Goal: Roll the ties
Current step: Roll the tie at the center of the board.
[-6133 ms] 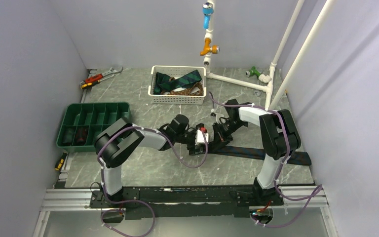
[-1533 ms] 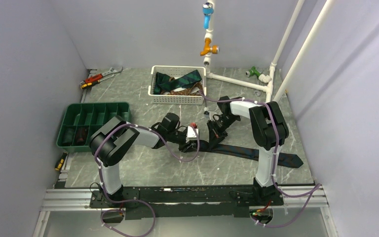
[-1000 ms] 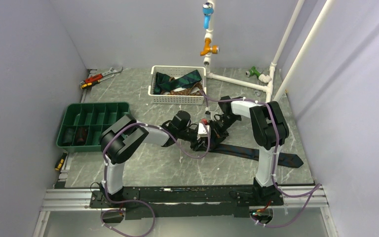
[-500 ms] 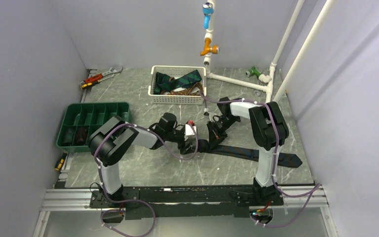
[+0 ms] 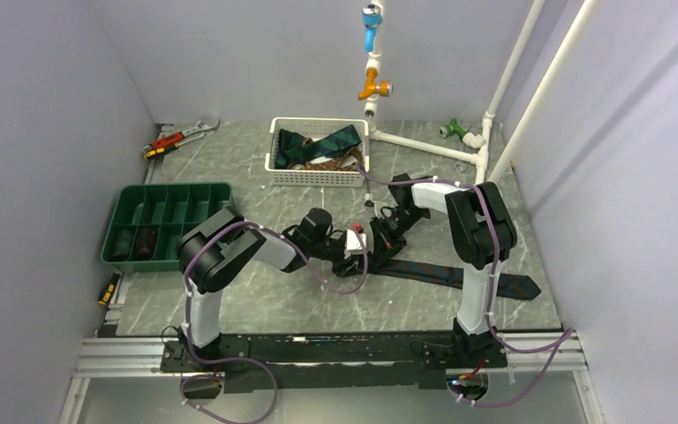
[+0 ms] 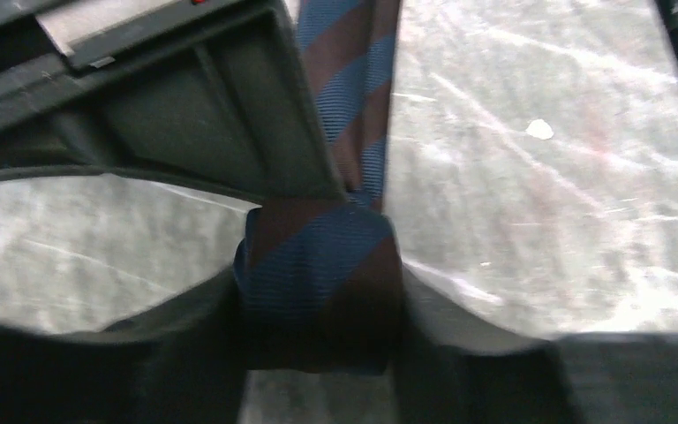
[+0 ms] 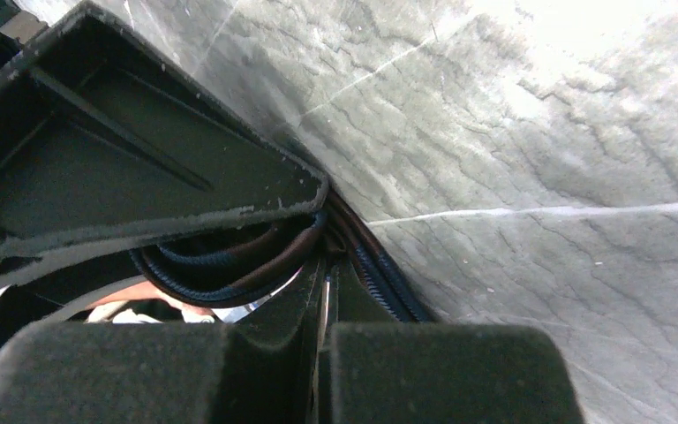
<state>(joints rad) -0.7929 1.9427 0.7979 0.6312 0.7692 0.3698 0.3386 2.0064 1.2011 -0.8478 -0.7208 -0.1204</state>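
A dark blue and brown striped tie (image 5: 459, 272) lies across the table right of centre, its pointed end near the right edge. Its left end is wound into a small roll (image 6: 318, 283). My left gripper (image 5: 357, 251) holds that roll, one finger against each side, and the flat strip (image 6: 353, 88) runs away from it. My right gripper (image 5: 380, 233) is shut just beyond the roll. In the right wrist view the tie's coiled edges (image 7: 229, 258) curl round its tips (image 7: 327, 283). Whether fabric is pinched there is hidden.
A white basket (image 5: 318, 181) at the back holds more ties (image 5: 328, 141). A green divided tray (image 5: 172, 187) sits at the left. A wrench (image 5: 181, 137) lies at the back left, and white pipes (image 5: 424, 146) stand at the back right.
My left gripper has swung back to the right, closing up on the right gripper after pulling left half a second ago. The right arm has barely moved.
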